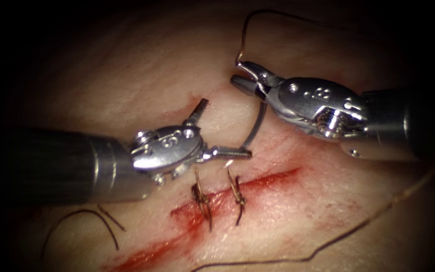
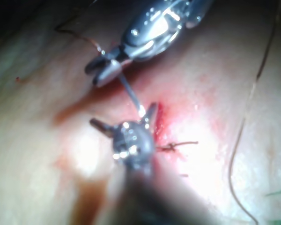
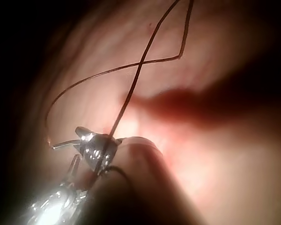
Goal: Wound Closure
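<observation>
Clear of the tissue (image 1: 328, 211), right hand (image 1: 245, 75) grips needle (image 1: 257, 126) hanging tip-down; left hand (image 1: 222, 128) wide.

Surgical practice bench: stitched tissue (image 1: 288, 211), steel tool (image 1: 250, 78)

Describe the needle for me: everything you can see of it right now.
The needle is a thin, grey, curved metal arc, clear of the tissue above the cut. The right tool grips its upper end, where the thread leaves it. Its lower tip reaches the left tool, whose jaws stand wide open around it.
</observation>
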Controlling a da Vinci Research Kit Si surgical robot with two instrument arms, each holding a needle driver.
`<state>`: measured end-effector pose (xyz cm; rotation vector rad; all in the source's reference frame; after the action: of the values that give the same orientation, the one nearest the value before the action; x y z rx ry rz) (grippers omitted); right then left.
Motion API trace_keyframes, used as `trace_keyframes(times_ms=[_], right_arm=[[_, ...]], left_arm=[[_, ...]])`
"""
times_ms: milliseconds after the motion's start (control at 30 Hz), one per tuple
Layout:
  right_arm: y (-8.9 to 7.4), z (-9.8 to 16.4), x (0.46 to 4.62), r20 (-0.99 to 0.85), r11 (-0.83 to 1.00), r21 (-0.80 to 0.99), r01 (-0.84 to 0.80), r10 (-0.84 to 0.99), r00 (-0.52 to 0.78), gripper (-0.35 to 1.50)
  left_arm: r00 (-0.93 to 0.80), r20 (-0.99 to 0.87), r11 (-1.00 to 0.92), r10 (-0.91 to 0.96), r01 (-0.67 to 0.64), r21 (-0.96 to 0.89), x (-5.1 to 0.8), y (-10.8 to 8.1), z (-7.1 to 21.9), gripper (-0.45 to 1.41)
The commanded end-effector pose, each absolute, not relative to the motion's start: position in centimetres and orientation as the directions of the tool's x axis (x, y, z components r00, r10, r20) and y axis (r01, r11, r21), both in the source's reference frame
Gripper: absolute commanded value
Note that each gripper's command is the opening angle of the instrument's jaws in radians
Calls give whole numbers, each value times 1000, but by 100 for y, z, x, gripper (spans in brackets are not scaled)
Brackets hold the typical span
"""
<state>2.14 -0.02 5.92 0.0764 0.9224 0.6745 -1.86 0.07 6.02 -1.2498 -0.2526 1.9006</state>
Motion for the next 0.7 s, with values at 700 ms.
trace_keyframes(times_ms=[700], right_arm=[[9,573,164,-876,865,476,159,452,166,-35]], left_arm=[[-117,-604,-615,789,-174,-769,-164,-4,604,118]])
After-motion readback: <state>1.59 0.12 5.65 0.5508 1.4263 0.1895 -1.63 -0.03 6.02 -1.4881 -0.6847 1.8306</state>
